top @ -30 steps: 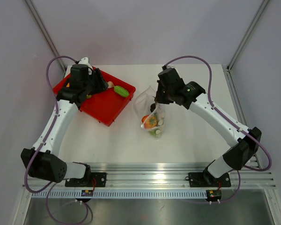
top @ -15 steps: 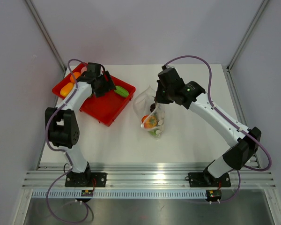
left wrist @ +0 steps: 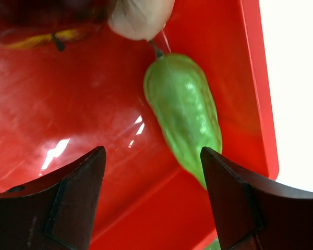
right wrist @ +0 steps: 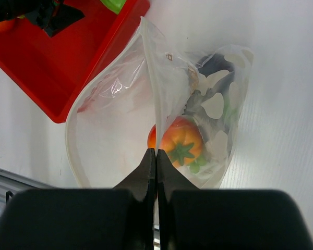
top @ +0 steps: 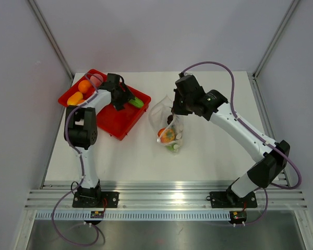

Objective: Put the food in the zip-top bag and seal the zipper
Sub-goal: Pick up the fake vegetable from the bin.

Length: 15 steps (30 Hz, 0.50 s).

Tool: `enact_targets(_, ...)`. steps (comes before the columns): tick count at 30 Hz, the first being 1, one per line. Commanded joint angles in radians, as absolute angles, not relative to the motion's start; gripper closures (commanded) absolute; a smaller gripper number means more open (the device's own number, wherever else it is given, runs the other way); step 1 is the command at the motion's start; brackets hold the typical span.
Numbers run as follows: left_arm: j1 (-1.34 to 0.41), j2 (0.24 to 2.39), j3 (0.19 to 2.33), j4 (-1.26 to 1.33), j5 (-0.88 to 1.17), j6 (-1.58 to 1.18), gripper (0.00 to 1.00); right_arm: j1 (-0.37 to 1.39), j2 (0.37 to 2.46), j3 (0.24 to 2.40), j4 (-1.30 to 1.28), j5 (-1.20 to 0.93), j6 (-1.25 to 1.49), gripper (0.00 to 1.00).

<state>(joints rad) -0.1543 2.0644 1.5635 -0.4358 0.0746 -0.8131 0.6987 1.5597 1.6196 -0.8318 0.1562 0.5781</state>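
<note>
Two grippers showed on my screens: the left gripper [left wrist: 152, 166] hung spread above the green toy vegetable [left wrist: 183, 117] in the right corner of the red tray [left wrist: 68, 104]. The right gripper [right wrist: 156, 154], pressed together, pinched the mouth edge of the zip-top bag [right wrist: 115, 125] in the middle of the table [top: 214, 151].

A red rectangular plastic tray [top: 112, 119] holds a green oblong toy vegetable [top: 137, 102] at its right corner, with the left gripper [top: 126, 100] just beside it. Right of the tray, the right gripper [top: 172, 112] pinches a clear plastic zip-top bag [top: 159, 117].
</note>
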Motion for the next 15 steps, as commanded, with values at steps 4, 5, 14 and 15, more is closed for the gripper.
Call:
enact_targets(4, -0.169, 2.129, 1.658, -0.328, 0.043, -0.861, 0.26, 0.707, 1.586, 1.664, -0.796, 0.126, 0.552, 1.0)
enact_targets(5, -0.169, 2.141, 1.66, -0.324, 0.043, -0.862, 0.27, 0.707, 1.588, 1.664, -0.795, 0.126, 0.549, 1.0)
enact_targets(14, -0.179, 2.187, 1.657, -0.301, 0.058, -0.876, 0.33, 0.707, 1.592, 1.661, -0.79, 0.115, 0.552, 1.0)
enact_targets(15, -0.179, 2.181, 1.643, -0.302, 0.06, -0.874, 0.36, 0.707, 1.591, 1.658, -0.792, 0.117, 0.551, 1.0)
